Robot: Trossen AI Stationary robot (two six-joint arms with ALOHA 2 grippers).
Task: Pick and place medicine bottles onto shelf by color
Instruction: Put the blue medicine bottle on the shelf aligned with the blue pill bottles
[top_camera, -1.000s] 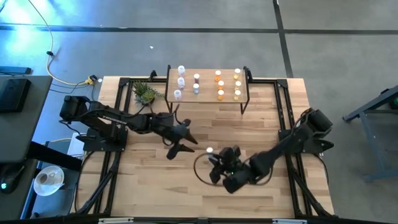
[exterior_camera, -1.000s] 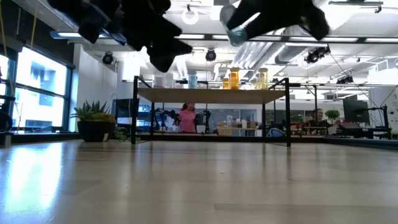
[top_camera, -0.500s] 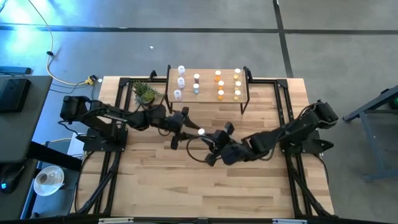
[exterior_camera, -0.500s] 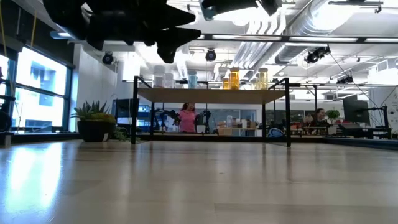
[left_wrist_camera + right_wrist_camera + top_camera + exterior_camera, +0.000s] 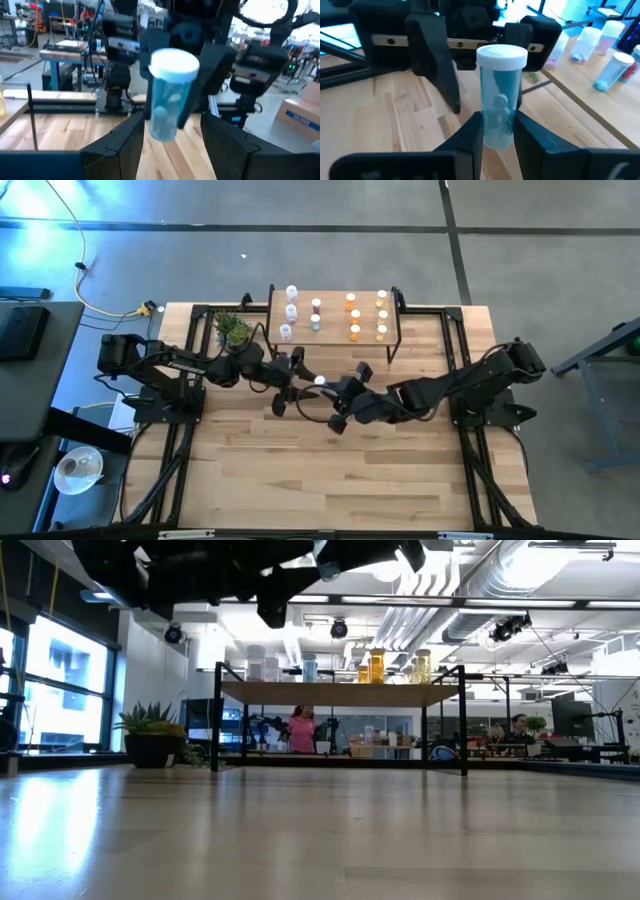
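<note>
Our right gripper (image 5: 497,137) clamps a teal-blue bottle (image 5: 498,95) by its base, now carried from the near table up to mid-table in front of the shelf (image 5: 334,336). Our left gripper (image 5: 170,137) has closed in, fingers spread on either side of that bottle. We judge a handover is about to happen.

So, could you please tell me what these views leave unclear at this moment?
- High view: the teal bottle is only a pale dot between the arms; the grip is too small to see.
- Low view: the arms are cut off by the top edge.
- Left wrist view: the bottle hides the contact of the right gripper jaws.
- Right wrist view: the shelf bottles are blurred, some cut by the edge.
</note>
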